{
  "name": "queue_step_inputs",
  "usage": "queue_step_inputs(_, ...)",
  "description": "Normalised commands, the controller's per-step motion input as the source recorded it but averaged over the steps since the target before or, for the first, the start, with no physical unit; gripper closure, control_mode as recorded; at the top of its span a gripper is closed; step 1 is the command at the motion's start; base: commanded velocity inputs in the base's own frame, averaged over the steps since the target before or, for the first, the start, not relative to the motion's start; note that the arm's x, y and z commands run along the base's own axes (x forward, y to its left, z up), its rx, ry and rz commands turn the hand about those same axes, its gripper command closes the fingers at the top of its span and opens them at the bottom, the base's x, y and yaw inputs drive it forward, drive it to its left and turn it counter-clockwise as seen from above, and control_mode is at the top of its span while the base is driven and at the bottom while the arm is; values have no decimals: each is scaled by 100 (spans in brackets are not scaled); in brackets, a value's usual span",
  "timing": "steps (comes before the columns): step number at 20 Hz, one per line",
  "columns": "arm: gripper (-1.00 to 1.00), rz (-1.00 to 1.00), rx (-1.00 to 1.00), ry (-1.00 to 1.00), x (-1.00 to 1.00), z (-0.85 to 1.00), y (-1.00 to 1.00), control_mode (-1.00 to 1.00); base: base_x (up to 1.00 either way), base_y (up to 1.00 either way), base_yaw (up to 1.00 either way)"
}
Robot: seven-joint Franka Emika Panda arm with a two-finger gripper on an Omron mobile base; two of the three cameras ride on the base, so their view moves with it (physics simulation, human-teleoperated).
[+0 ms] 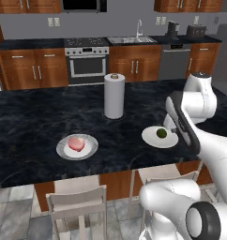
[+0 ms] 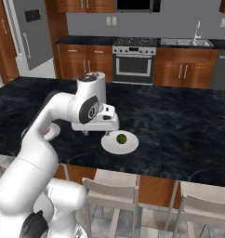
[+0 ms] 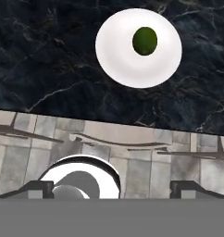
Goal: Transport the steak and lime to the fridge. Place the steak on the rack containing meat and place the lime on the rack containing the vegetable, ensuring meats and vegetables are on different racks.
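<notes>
The pink-red steak [image 1: 76,143] lies on a grey plate [image 1: 64,151] at the island counter's front left; my arm hides most of it in the right base view. A dark green lime [image 1: 161,133] [image 2: 121,138] [image 3: 145,40] rests on a white plate [image 1: 169,141] [image 2: 128,146] [image 3: 127,69] near the front edge. My gripper [image 2: 96,134] [image 3: 111,190] hangs open and empty above the counter edge, just left of the lime's plate in the right base view and apart from it. The fridge's racks are out of view.
A paper towel roll [image 1: 114,96] stands upright mid-counter behind both plates. Stools [image 1: 80,206] [image 2: 112,197] line the near side of the dark marble island [image 1: 31,122]. Beyond are a stove [image 1: 87,63], a sink [image 1: 132,40] and wood cabinets.
</notes>
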Motion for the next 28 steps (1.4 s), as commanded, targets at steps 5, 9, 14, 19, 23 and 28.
queue_step_inputs(5, -100, -1, 0, 1, 32, -39, -14, -100, 0, 0, 0)
queue_step_inputs(9, -100, -1, 0, 1, 39, -40, -11, -100, 0, 0, 0)
queue_step_inputs(14, -100, -2, 0, 0, 48, -28, -7, -100, 0, 0, 0)
queue_step_inputs(19, -100, -5, 0, 0, 46, -22, -2, -100, 0, 0, 0)
queue_step_inputs(23, -100, -3, 0, 8, 47, -20, -2, -100, 0, 0, 0)
queue_step_inputs(28, -100, -4, 0, 3, 46, -25, -1, -100, 0, 0, 0)
